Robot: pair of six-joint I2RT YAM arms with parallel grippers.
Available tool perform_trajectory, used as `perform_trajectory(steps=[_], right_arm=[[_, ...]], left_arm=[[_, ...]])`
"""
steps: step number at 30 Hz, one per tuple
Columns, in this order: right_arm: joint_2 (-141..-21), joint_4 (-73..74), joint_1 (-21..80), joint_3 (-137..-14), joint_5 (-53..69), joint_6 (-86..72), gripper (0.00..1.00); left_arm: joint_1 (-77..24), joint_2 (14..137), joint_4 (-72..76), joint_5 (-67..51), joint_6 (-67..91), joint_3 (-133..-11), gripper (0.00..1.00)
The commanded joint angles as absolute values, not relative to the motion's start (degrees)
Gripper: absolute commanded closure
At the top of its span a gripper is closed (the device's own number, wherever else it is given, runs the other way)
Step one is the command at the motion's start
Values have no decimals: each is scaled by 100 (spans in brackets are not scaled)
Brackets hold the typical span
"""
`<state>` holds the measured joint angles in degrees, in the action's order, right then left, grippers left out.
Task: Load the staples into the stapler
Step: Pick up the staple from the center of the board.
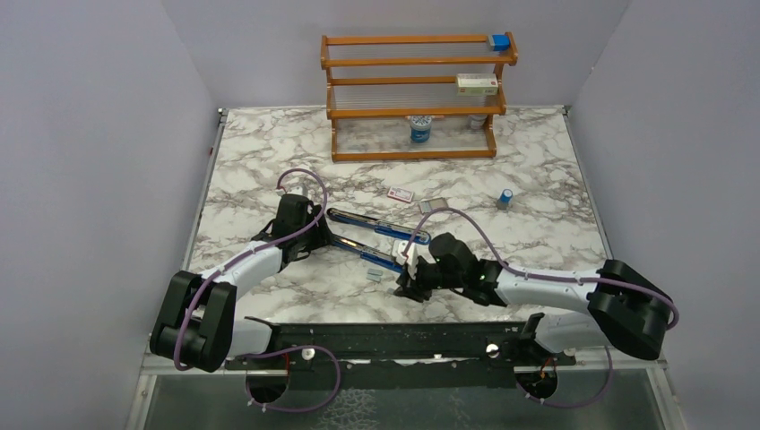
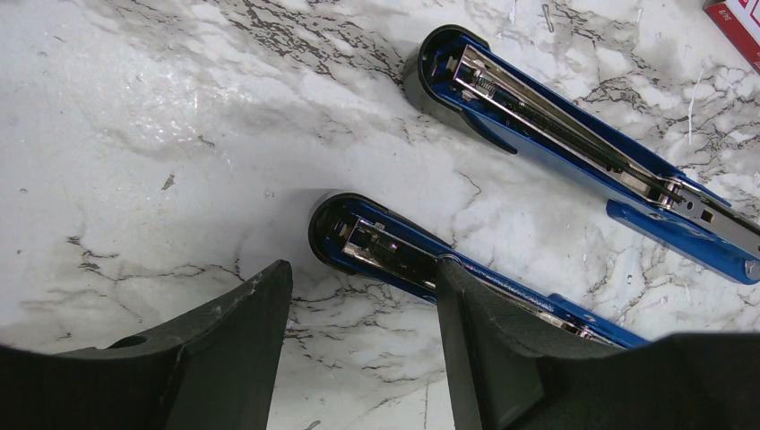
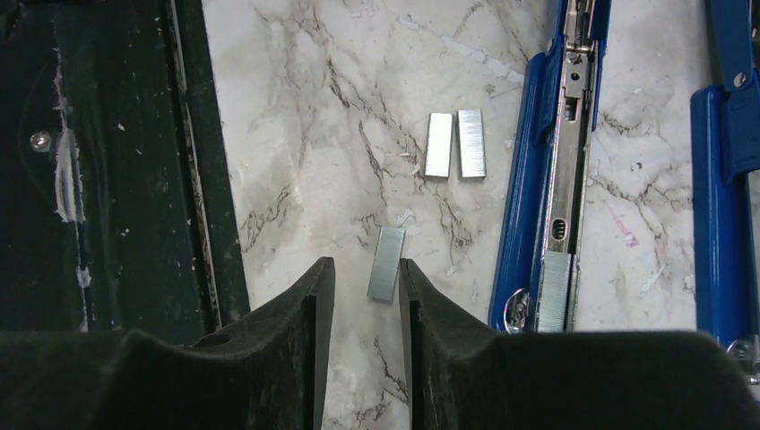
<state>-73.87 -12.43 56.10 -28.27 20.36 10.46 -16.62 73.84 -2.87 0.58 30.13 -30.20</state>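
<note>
marble table [image 1: 538,152] holds the staples [image 3: 387,263], loose strips just beside the open stapler [image 3: 524,179], on its near side. likely light, brittle, slippery: pinch a strip's long sides gently. right gripper [image 3: 363,282] fingers stand apart astride one; left gripper [image 2: 358,273] fingers apart around the stapler's left end.

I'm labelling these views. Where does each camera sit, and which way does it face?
Top external: above and behind the bases, looking down at the table; left arm and right arm show.
Left wrist: on the left arm, looking down at the stapler; left gripper shows.
Right wrist: on the right arm, looking down at the staples; right gripper shows.
Shared: both wrist views catch the stapler.
</note>
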Motion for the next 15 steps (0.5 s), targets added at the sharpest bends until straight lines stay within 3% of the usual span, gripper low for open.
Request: perform_trajectory(steps=[1,15], right_arm=[[-7630,-1886,5772,-2594,1778,844,64],[-8135,-2621,5948,-2197,1324,748,64]], left_arm=[[-1669,7425,-474,224,2876,-3093,38],[-1666,7427,-462,230,2874,-3077,38]])
